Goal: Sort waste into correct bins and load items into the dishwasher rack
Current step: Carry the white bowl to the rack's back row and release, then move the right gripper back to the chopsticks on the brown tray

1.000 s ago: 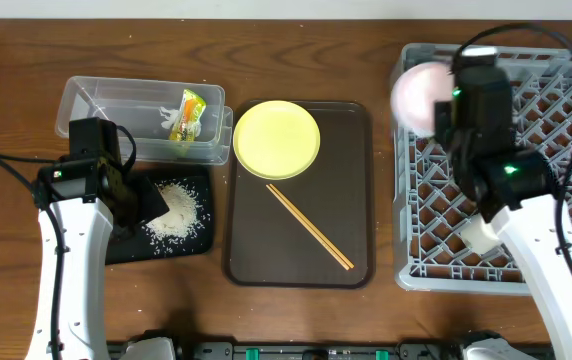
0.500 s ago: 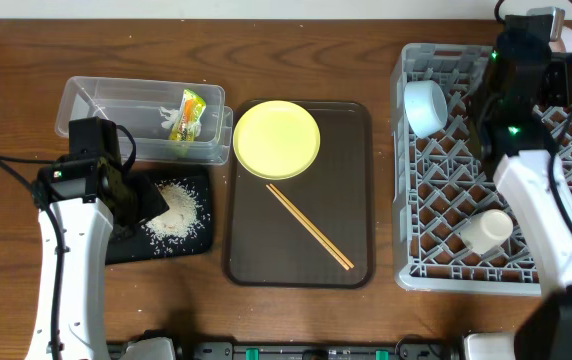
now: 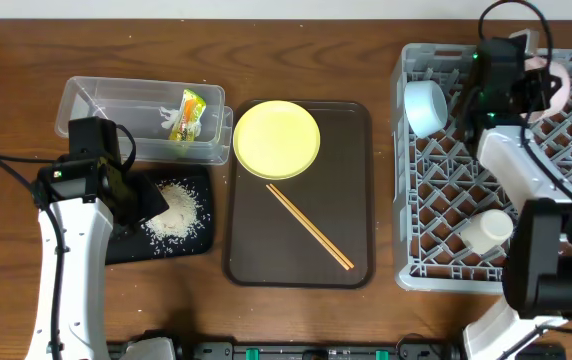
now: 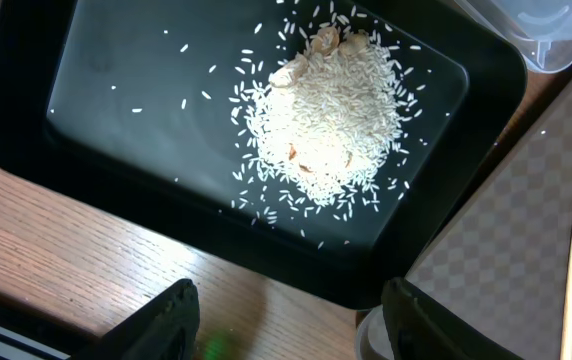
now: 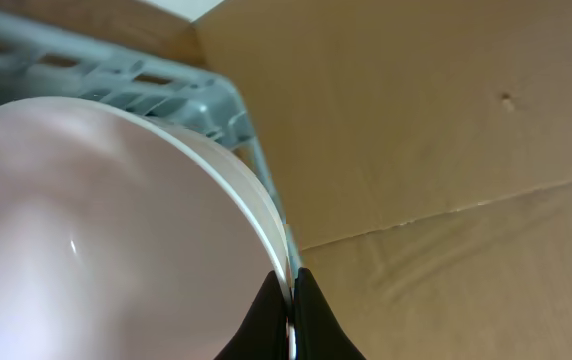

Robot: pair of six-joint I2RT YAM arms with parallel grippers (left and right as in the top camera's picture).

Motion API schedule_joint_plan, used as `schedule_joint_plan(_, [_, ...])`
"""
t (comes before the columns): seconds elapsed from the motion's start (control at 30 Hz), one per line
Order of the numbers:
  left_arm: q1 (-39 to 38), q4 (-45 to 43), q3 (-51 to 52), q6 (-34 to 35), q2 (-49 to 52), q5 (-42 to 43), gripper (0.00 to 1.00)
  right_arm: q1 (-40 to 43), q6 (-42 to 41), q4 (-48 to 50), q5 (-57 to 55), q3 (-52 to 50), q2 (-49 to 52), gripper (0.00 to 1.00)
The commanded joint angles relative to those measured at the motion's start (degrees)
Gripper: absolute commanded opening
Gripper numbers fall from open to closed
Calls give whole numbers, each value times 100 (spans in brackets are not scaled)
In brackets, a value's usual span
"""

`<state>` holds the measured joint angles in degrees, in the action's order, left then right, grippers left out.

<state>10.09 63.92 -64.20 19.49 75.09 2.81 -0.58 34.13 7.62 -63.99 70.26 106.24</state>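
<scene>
The pale pink bowl (image 5: pixel 96 230) is held by its rim in the right claw (image 5: pixel 288 300), which is pinched shut on the thin edge. The bowl is seen at the far corner of the dishwasher rack (image 3: pixel 436 250), tipped up on its side, and it cannot be told if it is touching the pegs. The light blue bowl (image 3: pixel 426 108) is propped in the rack by the left wall, and the small pale cup (image 3: pixel 488 230) is seen lying lower down in it. The left claw (image 4: pixel 291 325) is spread open with nothing in it and is held over the near edge of the black tray (image 4: pixel 86 150), where the rice (image 4: pixel 326 120) is heaped. The wrapper (image 3: pixel 188 115) is seen inside the clear tub (image 3: pixel 106 100). The yellow plate (image 3: pixel 276 138) and the chopsticks (image 3: pixel 311 227) are seen on the brown tray (image 3: pixel 351 200) on the counter (image 3: pixel 16 60). Only a tiny bit of rim is gripped, so the bowl could be swung or dropped if it is moved fast. It is also held very close to the back wall, so it could be tipped over the wall if it is let go there.
</scene>
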Motion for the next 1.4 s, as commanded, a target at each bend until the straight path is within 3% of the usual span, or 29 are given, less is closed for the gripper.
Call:
schedule_joint_plan(0.0, [24, 0, 22, 55, -72, -28, 62, -192, -131, 39, -133, 52, 173, 1])
schedule_joint_plan(0.47, [24, -2, 22, 55, -72, -26, 62, -586, -627, -428, 306, 50, 236, 1])
schedule_joint_plan(0.7, [24, 9, 22, 55, -72, -26, 62, -802, -1589, -1169, 446, 50, 236, 13])
schedule_joint_plan(0.83, [24, 9, 22, 55, -72, -26, 62, -914, -2020, -1539, 446, 50, 229, 31])
schedule_joint_plan(1.2, [24, 31, 22, 52, -72, -26, 62, -1091, -2688, -2302, 549, 50, -254, 61])
schedule_joint_plan(1.37, [24, 31, 22, 52, -72, -26, 62, -1091, -2879, -2946, 2011, 50, -1150, 73])
